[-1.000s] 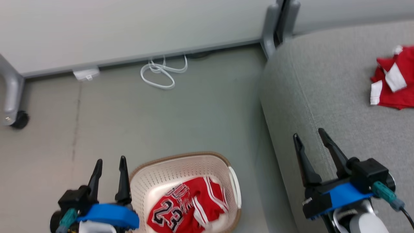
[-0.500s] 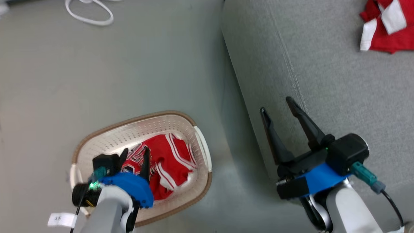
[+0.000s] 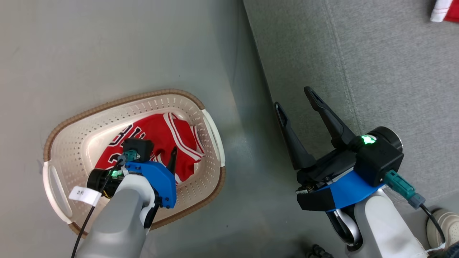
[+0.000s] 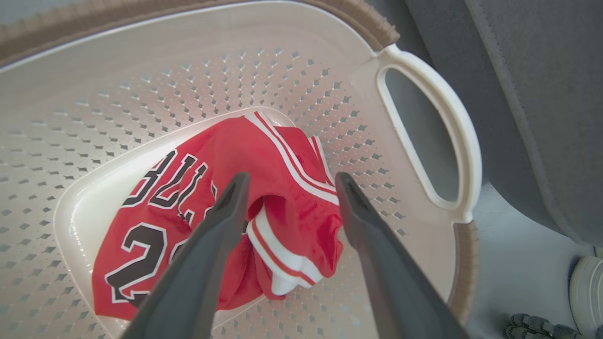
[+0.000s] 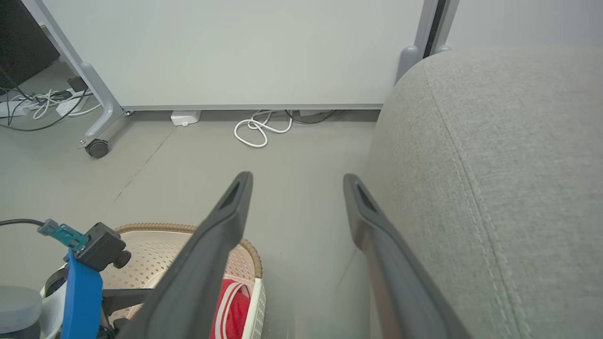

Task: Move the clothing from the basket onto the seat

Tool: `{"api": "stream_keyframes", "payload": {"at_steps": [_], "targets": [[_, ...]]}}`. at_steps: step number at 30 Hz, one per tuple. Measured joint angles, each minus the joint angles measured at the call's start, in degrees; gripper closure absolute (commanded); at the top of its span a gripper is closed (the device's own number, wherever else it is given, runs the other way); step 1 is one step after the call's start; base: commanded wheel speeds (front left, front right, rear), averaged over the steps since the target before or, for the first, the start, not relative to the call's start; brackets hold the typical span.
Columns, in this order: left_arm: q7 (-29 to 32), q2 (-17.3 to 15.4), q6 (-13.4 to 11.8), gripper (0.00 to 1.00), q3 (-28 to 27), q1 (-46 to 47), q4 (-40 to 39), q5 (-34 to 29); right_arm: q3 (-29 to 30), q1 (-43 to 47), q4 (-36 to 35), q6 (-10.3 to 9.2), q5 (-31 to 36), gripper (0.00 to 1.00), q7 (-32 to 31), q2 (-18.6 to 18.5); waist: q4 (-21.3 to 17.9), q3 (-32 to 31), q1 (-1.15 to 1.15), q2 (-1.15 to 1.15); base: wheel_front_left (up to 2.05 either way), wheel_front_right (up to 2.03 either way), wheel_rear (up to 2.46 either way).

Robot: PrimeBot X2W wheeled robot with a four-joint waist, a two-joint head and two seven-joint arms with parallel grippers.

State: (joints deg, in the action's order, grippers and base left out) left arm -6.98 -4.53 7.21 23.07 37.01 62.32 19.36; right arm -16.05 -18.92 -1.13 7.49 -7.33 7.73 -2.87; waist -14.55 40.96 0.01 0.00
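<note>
Currently, left gripper (image 4: 291, 183): it is lowered into the basket at the lower left of the head view, with its jaws set wide apart. A raised fold of the jersey is straddled by the two fingers and nothing is clamped. Whether the cloth is touched cannot be told.
Jersey (image 4: 188, 207): it is crumpled on the basket's bottom, with black-and-white lettering and a number turned upward. In the head view its lower part is covered by the left wrist.
Basket (image 3: 118, 102): it is set on the grey floor (image 3: 107, 46), left of centre in the head view. The jersey is enclosed by its perforated walls and brown rim band.
Handle (image 4: 428, 136): a white loop is seen at the right of the left wrist view, on the basket's end nearest the seat.
Right gripper (image 3: 293, 98): it is held right of centre in the head view, over the seat's near edge. Its jaws are spread wide and nothing is held.
Seat (image 3: 376, 71): it occupies the upper right of the head view. A strip of floor and the seat's rounded side are found between basket and cushion top.
Second garment (image 3: 444, 9): a red-and-white corner is seen on the seat at the top right, cut by the frame edge.
Surroundings: a white cable (image 5: 259, 129), a pale panel (image 5: 235, 47) and a castor (image 5: 98, 148) are seen at the top of the right wrist view. A shoe (image 3: 443, 225) is seen at the lower right of the head view.
</note>
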Motion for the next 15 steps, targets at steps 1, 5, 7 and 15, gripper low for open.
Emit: {"api": "stream_keyframes", "payload": {"at_steps": [1, 5, 7, 15], "targets": [[0.29, -0.02, 0.0, 0.0, 0.49, 0.7, 0.71, 0.35, -0.01, -0.09, -0.03, 0.0, -0.02, 0.0, -0.01, -0.01, 0.07, 0.58, 0.0, 0.0, 0.0, 0.0, 0.0], [1.01, 0.26, 0.0, 0.0, 2.18, 2.99, 2.63, 2.38, 0.11, -0.61, -0.45, 0.0, 0.14, 0.0, 0.01, -0.01, 0.63, 2.55, 0.0, 0.0, 0.0, 0.0, 0.0], [1.85, 0.53, 0.0, 0.0, 2.82, 3.87, 3.85, 3.21, 0.1, -0.65, -0.62, 0.0, 0.16, 0.0, 0.02, -0.01, 0.91, 3.35, -0.01, 0.0, 0.0, 0.0, 0.0], [3.38, 1.22, 0.0, 0.0, 5.66, 5.94, 6.02, 6.46, -0.4, -1.43, -1.48, 0.0, 0.09, 0.0, 0.1, -0.01, 0.52, 5.84, -0.01, 0.0, 0.0, 0.0, 0.0]]}}
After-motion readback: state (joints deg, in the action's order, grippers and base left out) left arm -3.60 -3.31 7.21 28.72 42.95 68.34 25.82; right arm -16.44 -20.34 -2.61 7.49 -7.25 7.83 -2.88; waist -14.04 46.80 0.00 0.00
